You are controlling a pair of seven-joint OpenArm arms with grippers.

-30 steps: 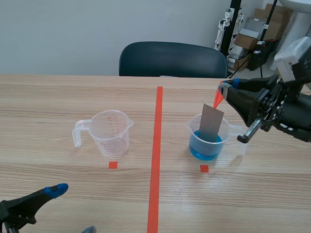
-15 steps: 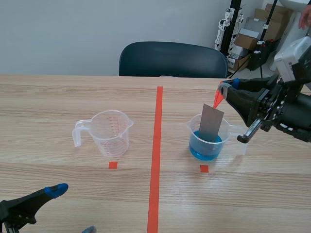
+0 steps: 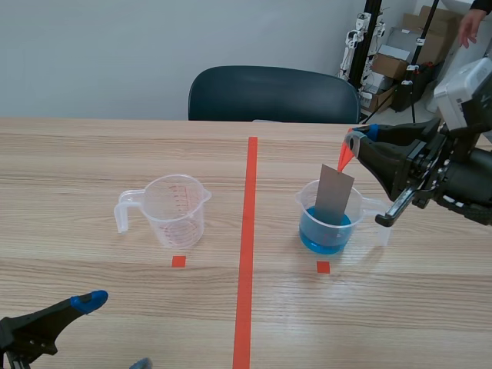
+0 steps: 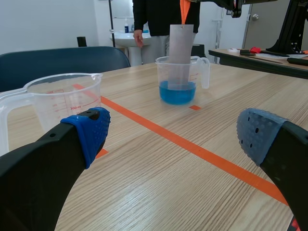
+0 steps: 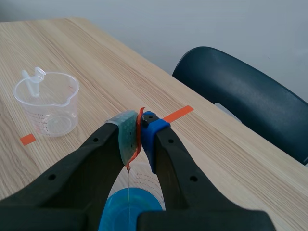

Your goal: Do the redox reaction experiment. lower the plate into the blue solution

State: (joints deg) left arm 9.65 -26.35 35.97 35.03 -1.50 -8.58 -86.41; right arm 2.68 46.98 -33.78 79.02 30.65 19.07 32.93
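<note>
Right gripper held high, pinching orange tab; plate hangs, btm in blue solution. Left gripper low, wide open.

Bright, even indoor light falls from above on the wooden table, so the empty measuring cup and the cup of blue solution throw only faint, soft-edged shadows at their bases. The grey plate looks flat and evenly lit. In the left wrist view the wood carries a pale sheen, and the left gripper shows small highlights on its dotted pads. The black fingers of the right gripper sit in their own shade
</note>
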